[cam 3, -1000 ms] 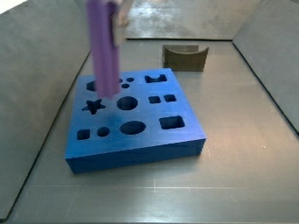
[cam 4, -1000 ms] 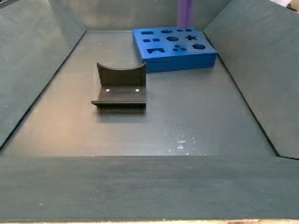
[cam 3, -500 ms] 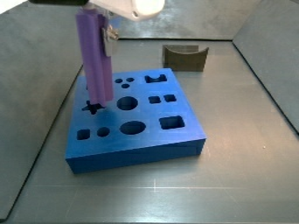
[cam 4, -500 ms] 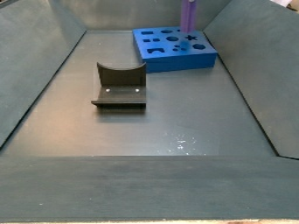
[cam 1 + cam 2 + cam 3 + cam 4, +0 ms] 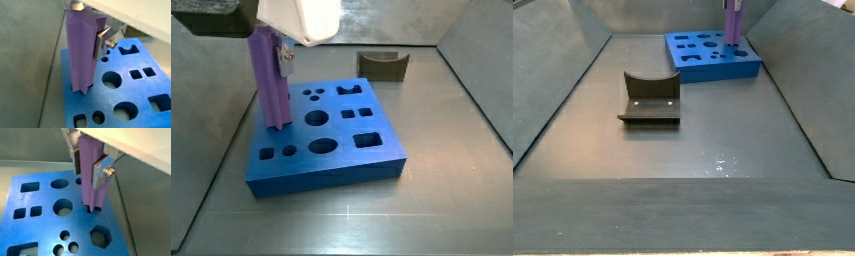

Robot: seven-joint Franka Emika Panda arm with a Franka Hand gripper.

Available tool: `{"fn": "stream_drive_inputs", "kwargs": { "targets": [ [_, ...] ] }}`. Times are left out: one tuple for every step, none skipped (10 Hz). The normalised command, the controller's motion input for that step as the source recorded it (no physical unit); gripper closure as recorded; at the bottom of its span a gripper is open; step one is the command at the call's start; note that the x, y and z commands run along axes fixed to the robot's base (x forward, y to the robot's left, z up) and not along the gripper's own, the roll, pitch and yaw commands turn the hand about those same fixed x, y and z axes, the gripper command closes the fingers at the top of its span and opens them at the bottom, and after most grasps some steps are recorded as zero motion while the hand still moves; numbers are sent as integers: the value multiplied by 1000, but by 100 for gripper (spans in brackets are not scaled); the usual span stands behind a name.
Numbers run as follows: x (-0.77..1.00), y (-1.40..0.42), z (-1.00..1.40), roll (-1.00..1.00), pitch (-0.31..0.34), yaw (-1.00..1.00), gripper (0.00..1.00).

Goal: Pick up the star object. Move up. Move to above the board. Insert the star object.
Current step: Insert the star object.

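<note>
**Star prism held over the board, gripper clamped on it**

The gripper (image 5: 90, 164) hangs directly above the blue board (image 5: 372, 160), its silver fingers (image 5: 101, 172) pressed against opposite sides of the purple star object (image 5: 83, 50), pinching its upper part; in a side view the gripper (image 5: 278, 45) sits under the white wrist housing, with the star object (image 5: 269, 85) hanging upright below it; the lower end of the star object (image 5: 92, 183) is close over a cut-out in the board just under the fingers, and in both wrist views its tip appears to be just over that hole, though how high cannot be told; round, square and hexagonal holes lie open in the board (image 5: 143, 80) to the side of the gripper; well away from the gripper, a dark fixture (image 5: 648, 100) stands on the grey floor (image 5: 714, 150); the star object (image 5: 732, 25) rises at the board's (image 5: 694, 68) left edge in that side view; a fixture (image 5: 382, 65) also shows beyond the board.
</note>
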Motion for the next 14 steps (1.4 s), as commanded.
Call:
{"fn": "stream_drive_inputs", "kwargs": {
  "targets": [
    [274, -109, -106, 0, 0, -529, 100],
    [209, -66, -137, 0, 0, -817, 100],
    [391, 0, 0, 0, 0, -317, 100],
    [57, 0, 0, 0, 0, -46, 100],
    [-151, 131, -134, 56, 3, -137, 100],
    [-351, 186, -183, 81, 3, -629, 100],
    [-334, 23, -234, 17, 13, -823, 100],
    [186, 9, 9, 0, 0, 0, 100],
    [0, 0, -80, 0, 0, 0, 100],
    [266, -129, -166, 51, 0, -540, 100],
    [369, -66, -49, 0, 0, -540, 100],
    [26, 0, 0, 0, 0, 0, 100],
    [40, 0, 0, 0, 0, 0, 100],
    [11, -14, -9, 0, 0, -6, 100]
  ]
}}
